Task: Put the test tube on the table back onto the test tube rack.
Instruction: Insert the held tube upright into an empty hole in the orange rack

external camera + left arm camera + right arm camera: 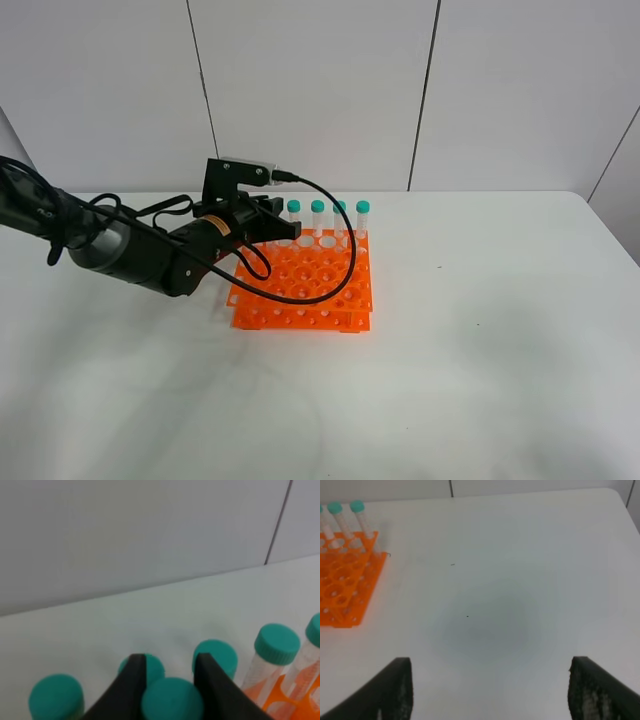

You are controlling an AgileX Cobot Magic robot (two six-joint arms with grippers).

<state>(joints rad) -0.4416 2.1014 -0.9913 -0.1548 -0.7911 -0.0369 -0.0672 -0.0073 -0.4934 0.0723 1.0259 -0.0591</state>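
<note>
The orange test tube rack (312, 288) stands on the white table (480, 360), with several teal-capped tubes (340, 215) upright in its back row. My left gripper (278, 228) hovers over the rack's back left corner. In the left wrist view its two black fingers (131, 680) close on either side of a teal cap of a test tube (172, 700), with other capped tubes (276, 645) around it and the rack (295, 697) at one edge. My right gripper (490, 690) is open and empty above bare table, away from the rack (345, 590).
A black cable (340, 250) loops from the left wrist camera over the rack. Pale wall panels (320, 90) rise behind the table's far edge. The table's right edge and rounded corner (600, 215) lie far from the rack.
</note>
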